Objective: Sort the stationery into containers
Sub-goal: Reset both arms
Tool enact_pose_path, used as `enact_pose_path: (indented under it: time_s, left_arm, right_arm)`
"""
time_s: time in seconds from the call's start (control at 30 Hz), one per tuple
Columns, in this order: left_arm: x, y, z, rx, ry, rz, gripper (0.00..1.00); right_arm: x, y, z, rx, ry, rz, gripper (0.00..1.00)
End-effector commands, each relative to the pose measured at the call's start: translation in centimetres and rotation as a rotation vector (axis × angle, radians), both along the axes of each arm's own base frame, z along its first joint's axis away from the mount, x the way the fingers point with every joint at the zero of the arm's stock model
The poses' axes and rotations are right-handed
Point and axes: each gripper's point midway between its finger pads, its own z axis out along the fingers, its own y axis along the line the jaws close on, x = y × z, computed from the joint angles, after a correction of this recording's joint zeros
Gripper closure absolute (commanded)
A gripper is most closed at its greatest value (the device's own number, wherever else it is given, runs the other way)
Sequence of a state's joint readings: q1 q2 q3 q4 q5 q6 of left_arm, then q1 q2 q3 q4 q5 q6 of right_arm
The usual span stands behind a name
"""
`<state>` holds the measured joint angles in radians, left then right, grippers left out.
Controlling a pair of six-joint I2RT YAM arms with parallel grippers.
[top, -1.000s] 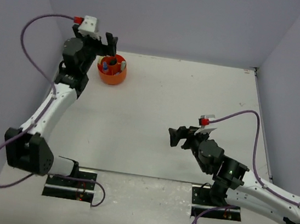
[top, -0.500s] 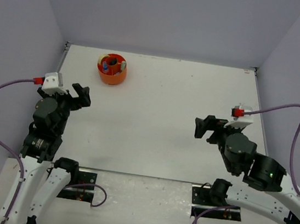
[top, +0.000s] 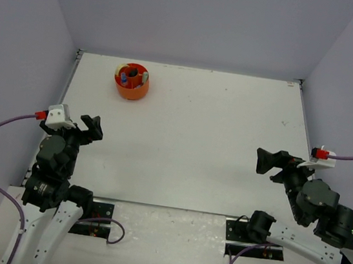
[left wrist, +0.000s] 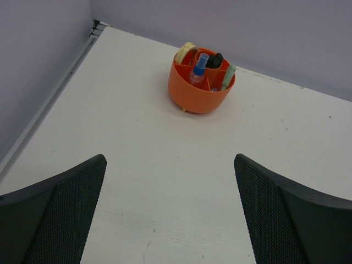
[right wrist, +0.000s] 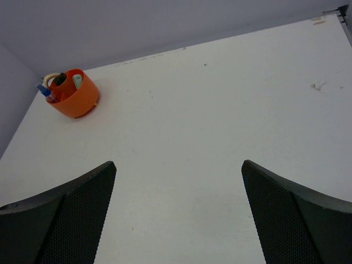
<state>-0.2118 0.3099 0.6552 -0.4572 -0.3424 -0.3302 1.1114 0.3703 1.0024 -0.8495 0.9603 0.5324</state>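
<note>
Since a second ago, the left gripper [top: 90, 127] has pulled back toward the near edge and the right gripper has moved up and toward the right wall, both spread wide and empty. The round orange organiser [top: 130, 91] is parked far-left, loaded with a blue-capped bottle [left wrist: 198, 70] and black highlighter [left wrist: 216, 59].

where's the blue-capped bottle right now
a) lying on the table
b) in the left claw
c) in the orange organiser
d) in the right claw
C: the bottle sits in a compartment of the organiser, while the left claw and right claw are both open and hold nothing.
</note>
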Motion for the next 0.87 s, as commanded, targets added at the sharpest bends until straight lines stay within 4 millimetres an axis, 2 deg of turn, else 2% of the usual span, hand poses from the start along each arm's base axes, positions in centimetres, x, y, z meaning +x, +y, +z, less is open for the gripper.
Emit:
enact_pose_path:
  time_s: [0.0, 0.27, 0.83]
  left_arm:
    - [0.3, -0.1, 0.0, 0.011, -0.012, -0.004, 0.0]
    - [0.3, -0.5, -0.2, 0.012, -0.007, -0.021, 0.0]
    - [0.1, -0.4, -0.4, 0.01, -0.01, -0.011, 0.0]
  right_arm:
    - [0.6, -0.3, -0.7, -0.014, -0.016, -0.051, 0.01]
    - [1.2, 0.0, -1.8, -0.053, 0.0, -0.089, 0.01]
    - [1.6, 0.9, -2.7, -0.057, 0.026, -0.105, 0.01]
